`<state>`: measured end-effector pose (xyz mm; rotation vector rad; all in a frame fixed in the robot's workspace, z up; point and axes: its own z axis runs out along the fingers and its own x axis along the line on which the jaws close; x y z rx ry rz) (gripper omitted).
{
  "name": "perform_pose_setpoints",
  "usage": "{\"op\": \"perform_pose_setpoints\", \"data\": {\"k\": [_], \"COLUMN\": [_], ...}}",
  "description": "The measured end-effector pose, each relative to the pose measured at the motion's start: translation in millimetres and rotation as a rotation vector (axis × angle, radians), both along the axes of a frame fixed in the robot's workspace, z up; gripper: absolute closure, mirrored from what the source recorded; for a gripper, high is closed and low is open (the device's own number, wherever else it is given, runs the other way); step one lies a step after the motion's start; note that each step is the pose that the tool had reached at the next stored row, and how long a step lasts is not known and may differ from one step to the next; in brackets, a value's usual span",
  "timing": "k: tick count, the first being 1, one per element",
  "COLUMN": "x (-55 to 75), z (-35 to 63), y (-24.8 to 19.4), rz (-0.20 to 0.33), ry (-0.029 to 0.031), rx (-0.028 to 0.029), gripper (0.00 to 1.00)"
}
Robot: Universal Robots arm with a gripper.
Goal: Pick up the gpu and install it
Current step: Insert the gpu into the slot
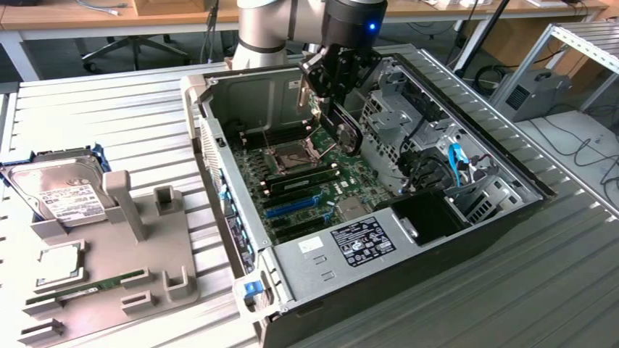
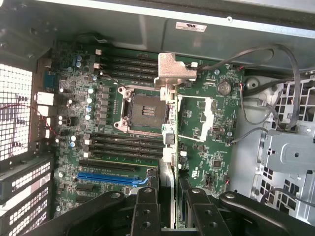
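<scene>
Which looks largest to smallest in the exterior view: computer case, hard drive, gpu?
1. computer case, by far.
2. hard drive.
3. gpu, tilted and partly hidden above the case; its place against the hard drive is unsure.

Light: bright, even, probably overhead | Shadow: case [image 1: 251, 98] darkest toward 4 o'clock | Glare: table [image 1: 126, 94] slats at 10 o'clock; gpu [image 2: 174, 71] bracket, wrist view

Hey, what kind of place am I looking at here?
Probably a robotics lab or test workshop. A gripper holds the gpu over an open computer case on a slatted metal table, with office desks behind.
</scene>
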<state>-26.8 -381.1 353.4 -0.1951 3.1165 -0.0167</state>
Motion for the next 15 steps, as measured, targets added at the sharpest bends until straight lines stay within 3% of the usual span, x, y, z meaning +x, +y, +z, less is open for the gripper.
{"op": "perform_pose_setpoints", "data": {"k": [15], "x": [0.0], "z": [0.0], "y": [0.0], "rz": [0.020], "ry": [0.0000], "rx": [0.0000], "gripper": [0.74]}}
